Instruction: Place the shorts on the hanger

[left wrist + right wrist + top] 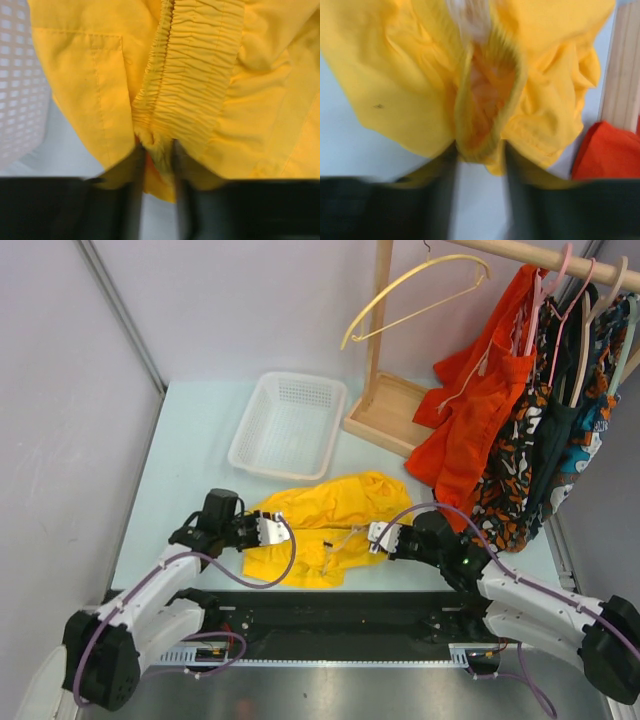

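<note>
The yellow shorts (330, 508) lie crumpled on the table between my two grippers. At their left edge is my left gripper (268, 530). Its fingers stand a little apart, with a bunched fold of the elastic waistband (190, 75) lying between them (159, 165). My right gripper (378, 537) is at the shorts' right edge, slightly open, with a slack loop of waistband (485, 100) between its fingers (480, 160). A small dark mark (378, 106) shows on one leg. The pale yellow hanger (400, 283) hangs empty from the rail at the back, far from both grippers.
A white mesh basket (288, 426) stands behind the shorts. The wooden rack base (390, 412) sits to its right. An orange garment (470, 420) and dark patterned clothes (540, 440) hang at the right, close to my right arm.
</note>
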Robot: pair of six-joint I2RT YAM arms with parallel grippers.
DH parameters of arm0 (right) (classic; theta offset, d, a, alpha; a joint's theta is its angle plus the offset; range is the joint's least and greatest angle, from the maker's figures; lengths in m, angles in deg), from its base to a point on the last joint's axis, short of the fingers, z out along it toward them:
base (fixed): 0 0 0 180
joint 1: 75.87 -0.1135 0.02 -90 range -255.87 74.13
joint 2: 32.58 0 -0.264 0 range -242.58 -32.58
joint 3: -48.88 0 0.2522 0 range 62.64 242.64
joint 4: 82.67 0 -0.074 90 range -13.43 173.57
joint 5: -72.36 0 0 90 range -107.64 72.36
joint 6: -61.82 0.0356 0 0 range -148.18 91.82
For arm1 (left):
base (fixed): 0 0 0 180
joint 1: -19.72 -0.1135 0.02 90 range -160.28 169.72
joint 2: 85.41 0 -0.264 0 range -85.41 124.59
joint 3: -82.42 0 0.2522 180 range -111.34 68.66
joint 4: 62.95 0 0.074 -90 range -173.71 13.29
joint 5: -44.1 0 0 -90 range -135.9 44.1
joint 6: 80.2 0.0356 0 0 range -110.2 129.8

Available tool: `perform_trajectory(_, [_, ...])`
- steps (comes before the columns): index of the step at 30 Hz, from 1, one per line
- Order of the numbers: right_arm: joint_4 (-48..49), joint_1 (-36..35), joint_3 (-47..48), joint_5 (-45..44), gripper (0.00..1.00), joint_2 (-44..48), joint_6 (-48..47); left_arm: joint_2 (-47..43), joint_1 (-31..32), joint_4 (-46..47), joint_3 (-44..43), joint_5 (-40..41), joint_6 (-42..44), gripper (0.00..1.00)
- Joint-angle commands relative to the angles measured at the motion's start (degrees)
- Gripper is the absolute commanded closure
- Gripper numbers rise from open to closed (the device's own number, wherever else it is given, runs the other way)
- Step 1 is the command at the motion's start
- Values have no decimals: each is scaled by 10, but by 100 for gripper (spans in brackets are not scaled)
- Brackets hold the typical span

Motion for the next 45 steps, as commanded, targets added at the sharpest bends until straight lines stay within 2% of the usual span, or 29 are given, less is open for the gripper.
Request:
perform_trajectory(1, [-68, 7, 42, -41, 35, 19, 5, -56, 0, -75, -16, -3, 29, 40])
perform_trajectory(3, [-108, 21, 102, -5, 6, 16, 25, -51, 3, -119, -61, -7, -3, 29])
perform_trajectory(5, [-168, 27, 148, 10, 0, 6, 49, -29, 3, -150, -98, -13, -24, 25])
perform_trajectory(7, [-227, 34, 208, 16, 0, 5, 58, -21, 2, -197, -148, -18, -46, 20])
perform_trajectory(10, [-306, 45, 279, 41, 0, 17, 65, -42, 2, -244, -204, -49, -70, 17])
perform_trajectory(15, [-356, 49, 365, 54, 0, 47, 97, -41, 1, -273, -332, -84, -140, 13])
perform_trajectory(17, [-364, 50, 414, 42, 0, 34, 110, -26, 2, -259, -366, -81, -166, 12])
perform_trajectory(21, [-360, 58, 509, 21, 0, -25, 171, 56, 2, -206, -484, -59, -294, 6])
perform_trajectory(23, [-343, 89, 549, 41, 0, -35, 190, 93, 2, -169, -531, -57, -337, 6])
perform_trajectory(24, [-335, 104, 556, 52, 0, -36, 199, 128, 4, -152, -573, -52, -383, 3])
perform_trajectory(27, [-307, 171, 561, 101, 0, -41, 250, 187, 6, -88, -655, -21, -474, 4])
perform_trajectory(29, [-296, 202, 550, 139, 0, -42, 283, 244, 9, -47, -693, -23, -509, 4])
perform_trajectory(33, [-296, 248, 527, 165, 0, -40, 308, 359, 20, -19, -847, -24, -596, 5])
perform_trajectory(36, [-300, 259, 528, 168, 0, -33, 308, 445, 30, -8, -951, -30, -597, 9])
perform_trajectory(39, [-305, 268, 533, 173, 0, -32, 308, 509, 34, 38, -1004, -32, -597, 10])
perform_trajectory(41, [-305, 276, 530, 177, 0, -30, 310, 535, 35, 81, -1034, -43, -626, 10])
perform_trajectory(45, [-304, 288, 522, 181, 0, -31, 314, 626, 48, 93, -1107, -74, -641, 10])
